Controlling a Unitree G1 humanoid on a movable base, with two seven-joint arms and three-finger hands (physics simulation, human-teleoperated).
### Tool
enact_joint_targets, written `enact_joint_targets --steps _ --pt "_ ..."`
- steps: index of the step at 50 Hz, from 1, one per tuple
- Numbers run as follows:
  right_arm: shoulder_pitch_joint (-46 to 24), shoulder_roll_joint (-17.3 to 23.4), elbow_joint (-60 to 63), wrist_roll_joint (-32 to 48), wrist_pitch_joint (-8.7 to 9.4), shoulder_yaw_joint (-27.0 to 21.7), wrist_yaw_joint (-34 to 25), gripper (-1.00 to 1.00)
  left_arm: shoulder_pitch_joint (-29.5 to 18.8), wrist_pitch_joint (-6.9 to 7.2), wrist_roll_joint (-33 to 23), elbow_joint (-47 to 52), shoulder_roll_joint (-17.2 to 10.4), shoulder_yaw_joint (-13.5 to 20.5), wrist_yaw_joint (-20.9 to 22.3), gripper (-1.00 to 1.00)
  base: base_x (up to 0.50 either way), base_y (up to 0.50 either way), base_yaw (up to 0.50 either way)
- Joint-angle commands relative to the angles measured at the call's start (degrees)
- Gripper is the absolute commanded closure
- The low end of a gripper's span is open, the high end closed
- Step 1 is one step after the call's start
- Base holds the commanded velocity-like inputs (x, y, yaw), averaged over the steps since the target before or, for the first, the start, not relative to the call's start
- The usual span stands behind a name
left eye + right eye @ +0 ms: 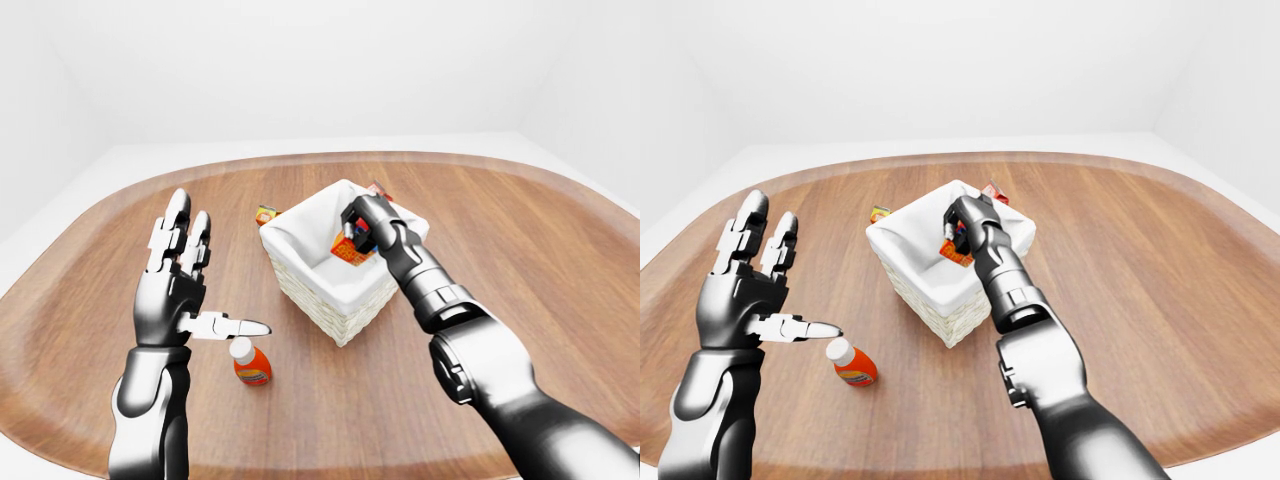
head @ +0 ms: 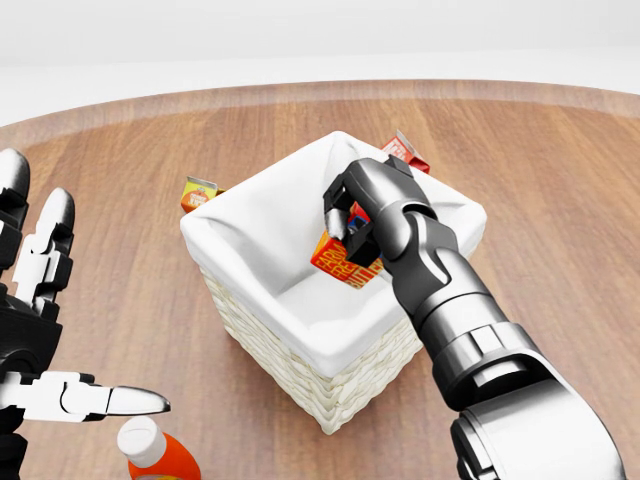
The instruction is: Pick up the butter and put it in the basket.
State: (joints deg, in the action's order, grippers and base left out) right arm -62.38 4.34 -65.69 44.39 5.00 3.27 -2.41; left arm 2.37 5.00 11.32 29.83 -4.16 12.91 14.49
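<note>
The right hand (image 2: 352, 222) is closed on the butter (image 2: 343, 262), an orange box held over the open mouth of the basket (image 2: 262, 290), just inside its rim. The fingers wrap the upper part of the box; the lower part hangs free, tilted.

The basket stands near the middle of the tabletop (image 1: 520, 260). A small orange carton (image 2: 197, 192) and a red carton (image 2: 406, 152) lie beside its far walls. A bottle (image 1: 249, 363) lies to the left, just below the left hand (image 1: 178, 285), which is open, fingers spread, holding nothing.

Risks, judged from this position:
- Release while tilted: the box may catch on the liner or the rim.
- Forearm contact with the near wall may tip or shift the light basket.
- Finger snag on withdrawal may lift the box out again.
</note>
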Motion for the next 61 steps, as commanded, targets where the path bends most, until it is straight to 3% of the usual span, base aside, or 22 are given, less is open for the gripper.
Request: enact_joint_targets --steps 1,3,5,23,28,31,45,50,54,61 --pt "-1.59 -0.60 -1.36 -0.54 0.00 -0.37 2.66 1.00 -0.11 0.00 0.15 -0.53 -0.07 0.13 0.00 -1.00 0.00 0.00 0.00" --pt "-1.39 -0.68 -1.44 -0.51 0.00 -0.26 2.70 0.62 -0.20 0.00 0.21 -0.49 -0.11 0.14 -0.05 -1.00 0.00 0.00 0.00" --pt "-1.50 -0.74 -1.73 -0.83 0.00 -0.47 2.88 -1.00 -0.16 0.00 0.27 -0.44 -0.12 0.14 -0.05 -1.00 0.00 0.00 0.00" --pt "0.11 -0.24 0.56 -1.51 0.00 -0.49 2.13 -1.00 -0.12 0.00 0.10 -1.23 -0.06 0.03 -0.06 -1.00 0.00 0.00 0.00" --pt "2.58 0.64 7.69 -2.09 0.00 -0.80 -0.88 -1.00 -0.14 0.00 0.05 -1.38 -0.10 0.00 -0.09 -1.00 0.00 0.00 0.00" --pt "5.14 1.07 14.73 -2.29 0.00 -1.01 -3.71 -1.00 -0.26 0.00 0.00 -1.58 -0.13 -0.03 -0.14 -1.00 0.00 0.00 0.00" --pt "25.65 2.26 68.73 2.77 0.00 -2.25 -25.35 -1.00 -0.33 0.00 -0.50 -1.54 -0.07 -0.62 -0.40 -1.00 0.00 0.00 0.00" --pt "31.14 2.71 81.31 2.68 0.00 -3.87 -29.84 -1.00 -0.11 0.00 -0.53 -0.96 0.00 -0.61 -0.38 -1.00 0.00 0.00 0.00" --pt "36.38 3.60 90.20 1.49 0.00 -5.97 -31.44 -1.00 -0.23 0.00 -0.63 -0.68 0.00 -0.65 -0.43 -1.00 0.00 0.00 0.00" --pt "51.65 5.67 106.17 -8.80 0.00 -15.94 -29.93 -1.00 0.06 0.00 -1.11 0.48 0.19 -1.06 -0.67 -1.00 0.00 0.00 0.00"
